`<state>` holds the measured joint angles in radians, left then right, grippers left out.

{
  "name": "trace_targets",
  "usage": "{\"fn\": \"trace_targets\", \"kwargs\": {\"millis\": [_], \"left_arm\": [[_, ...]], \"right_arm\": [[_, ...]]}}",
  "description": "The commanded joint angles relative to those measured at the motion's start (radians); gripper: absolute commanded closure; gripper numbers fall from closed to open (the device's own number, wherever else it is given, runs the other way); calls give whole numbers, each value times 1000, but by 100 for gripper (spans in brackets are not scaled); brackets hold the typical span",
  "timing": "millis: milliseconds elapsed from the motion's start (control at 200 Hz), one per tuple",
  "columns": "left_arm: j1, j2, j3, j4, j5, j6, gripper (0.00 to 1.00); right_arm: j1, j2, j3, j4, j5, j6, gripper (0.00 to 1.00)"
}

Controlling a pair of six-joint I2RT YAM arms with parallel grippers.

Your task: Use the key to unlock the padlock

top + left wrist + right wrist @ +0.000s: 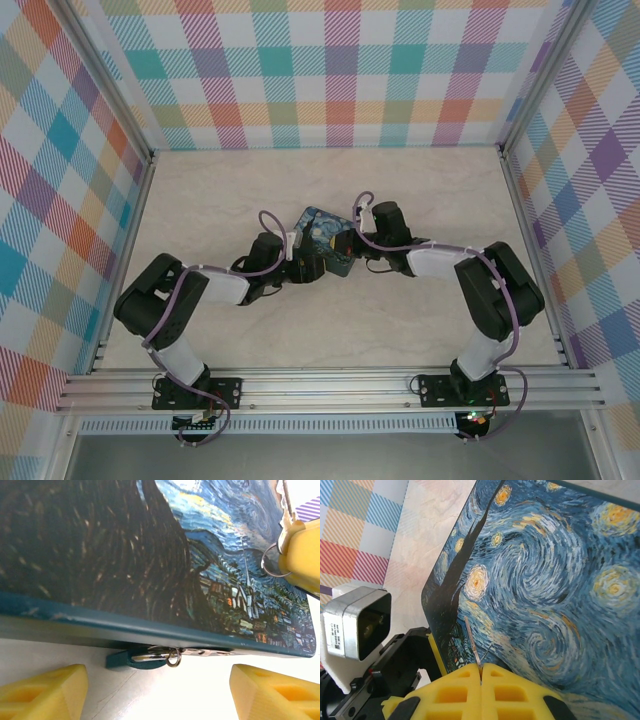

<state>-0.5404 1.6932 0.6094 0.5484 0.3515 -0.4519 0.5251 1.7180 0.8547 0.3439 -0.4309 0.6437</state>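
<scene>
Pale marbled tabletop enclosed by pastel plaid panels, with a starry-night painted box at its centre. The left claw is spread before the teal padlock at the box's lower edge. The right claw, pressed together, pinches the thin key over the lid.

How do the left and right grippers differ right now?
The left gripper is open; the right gripper is shut. The left gripper holds nothing and faces the padlock at the box edge; the right gripper pinches the key by the box's painted top. Both have yellow fingers.
</scene>
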Motion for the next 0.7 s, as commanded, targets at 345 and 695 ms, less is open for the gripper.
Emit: {"fn": "trace_targets", "kwargs": {"millis": [345,695], "left_arm": [[12,63,43,29,38,14,32],[5,70,59,38,64,19,41]], "right_arm": [[6,24,-23,-50,3,24,98],[6,22,-23,-41,-11,36,98]]}}
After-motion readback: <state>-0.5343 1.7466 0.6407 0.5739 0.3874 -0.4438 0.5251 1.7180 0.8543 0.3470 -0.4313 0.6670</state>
